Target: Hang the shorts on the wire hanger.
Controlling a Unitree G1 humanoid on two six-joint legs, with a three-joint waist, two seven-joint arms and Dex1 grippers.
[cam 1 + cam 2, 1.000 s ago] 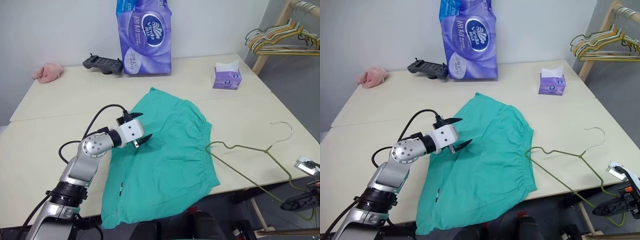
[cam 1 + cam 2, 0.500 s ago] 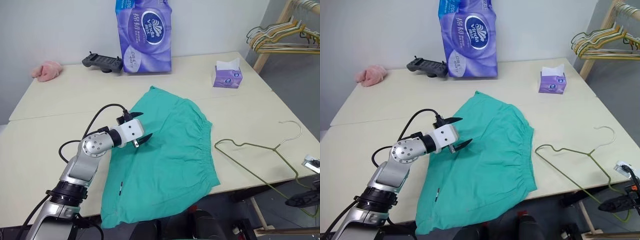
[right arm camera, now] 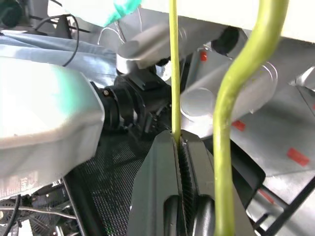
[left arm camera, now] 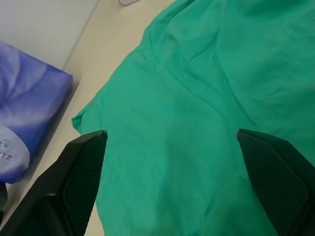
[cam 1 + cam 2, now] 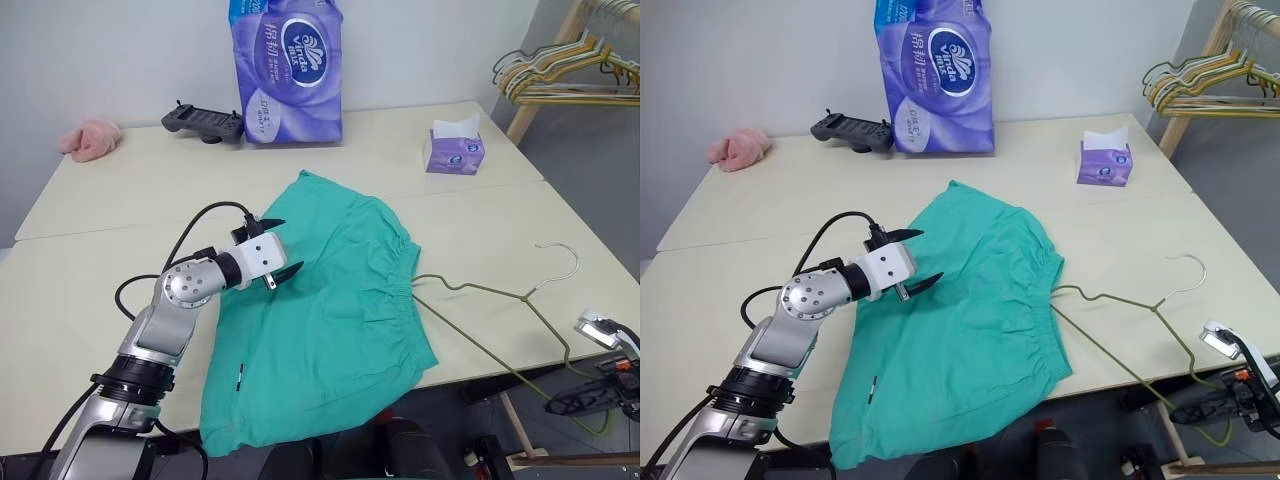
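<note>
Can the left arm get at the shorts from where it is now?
Probably yes: the left end effector hovers open right over the shorts, which lie flat on the table with nothing in between.

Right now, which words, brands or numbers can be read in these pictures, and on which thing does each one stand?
"Vinda": white brand logo in the oval on the purple tissue-paper pack at the back of the table.
"绵韧": large Chinese characters beside that logo; the smaller print below it: too small to read.
The purple tissue box: has printing, too small to read.
The shorts, wire hanger and black controller: no readable text.
</note>
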